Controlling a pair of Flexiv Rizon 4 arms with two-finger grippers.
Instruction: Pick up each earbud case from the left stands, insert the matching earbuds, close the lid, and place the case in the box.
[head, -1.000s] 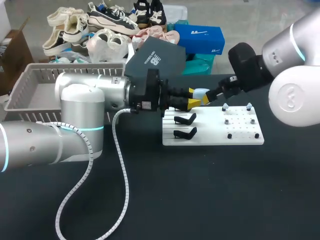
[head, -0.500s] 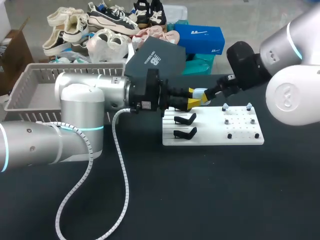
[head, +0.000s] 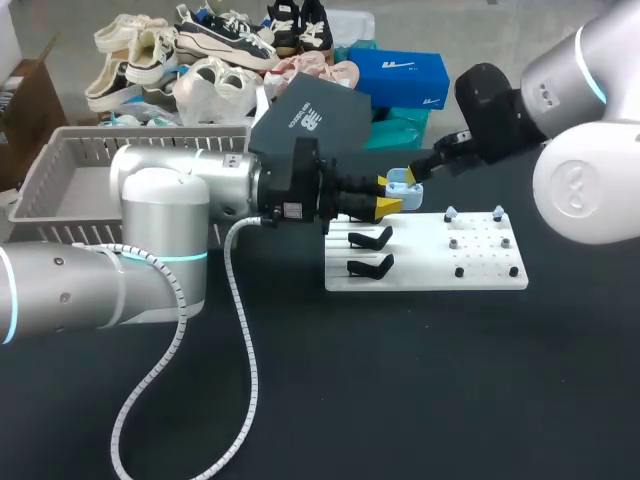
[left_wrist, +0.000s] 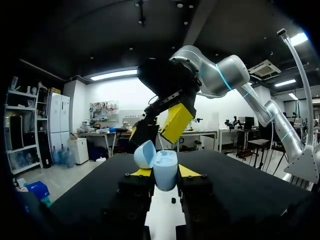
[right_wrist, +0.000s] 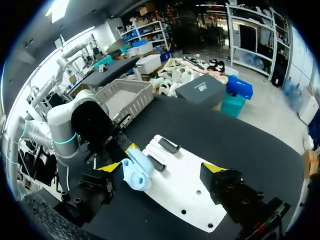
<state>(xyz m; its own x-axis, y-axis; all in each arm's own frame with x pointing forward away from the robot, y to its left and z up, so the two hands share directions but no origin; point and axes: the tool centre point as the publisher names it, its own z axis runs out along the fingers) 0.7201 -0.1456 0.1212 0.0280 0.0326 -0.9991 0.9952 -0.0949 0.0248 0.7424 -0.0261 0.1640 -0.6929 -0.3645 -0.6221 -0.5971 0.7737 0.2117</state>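
Earbud case stands upright with its lid open, clamped in the left claw above the white board. The right claw, fingers apart, hangs just beside the lid. What look like earbuds lie on its side, so it is probably the nearer arm.

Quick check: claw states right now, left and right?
Left claw: closed on the light blue earbud case, lid open.
Right claw: open, holding nothing.
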